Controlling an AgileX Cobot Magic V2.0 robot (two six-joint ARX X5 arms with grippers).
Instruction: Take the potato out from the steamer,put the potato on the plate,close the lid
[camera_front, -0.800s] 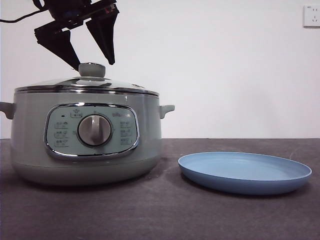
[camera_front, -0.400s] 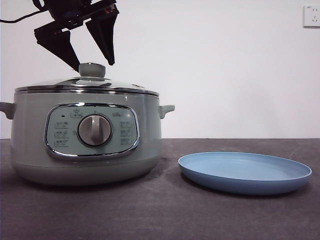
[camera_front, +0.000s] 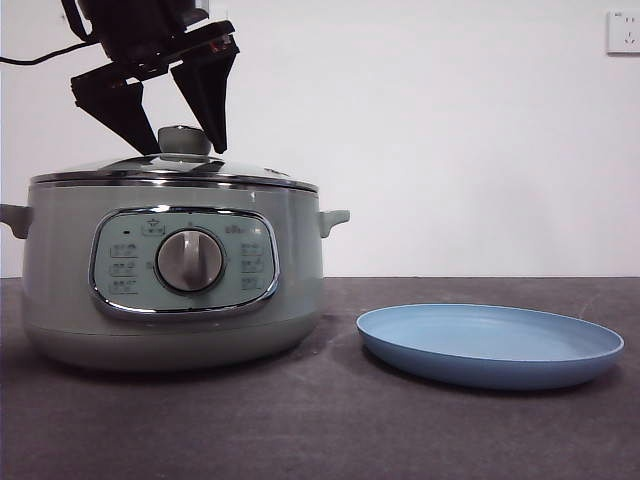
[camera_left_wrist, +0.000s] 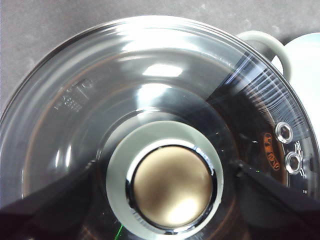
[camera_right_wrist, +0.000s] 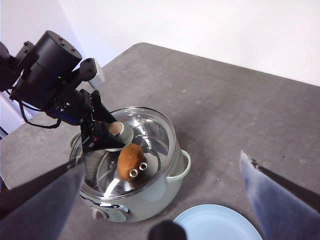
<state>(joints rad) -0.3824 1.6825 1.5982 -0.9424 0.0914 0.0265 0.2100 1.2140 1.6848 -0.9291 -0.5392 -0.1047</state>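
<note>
The sage-green steamer (camera_front: 170, 290) stands on the left with the glass lid (camera_front: 240, 174) shut on it. My left gripper (camera_front: 175, 148) is open, one jaw on each side of the lid's knob (camera_front: 184, 140), not touching it. In the left wrist view the knob (camera_left_wrist: 172, 185) sits between the jaws. The right wrist view looks down on the steamer (camera_right_wrist: 150, 200); the potato (camera_right_wrist: 129, 159) shows through the lid (camera_right_wrist: 152, 132). The light blue plate (camera_front: 490, 345) lies empty on the right. My right gripper (camera_right_wrist: 161, 159) is open, high above the table.
The dark grey table (camera_front: 330, 440) carries the steamer and the plate. A white wall with a socket (camera_front: 622, 30) stands behind. The left arm's black cable (camera_front: 40, 55) hangs at the upper left. The plate's rim (camera_right_wrist: 215, 225) lies close beside the steamer.
My left gripper has come down a little; its open jaws now flank the lid's knob instead of hanging just above it. The steamer, lid and plate have not moved.
</note>
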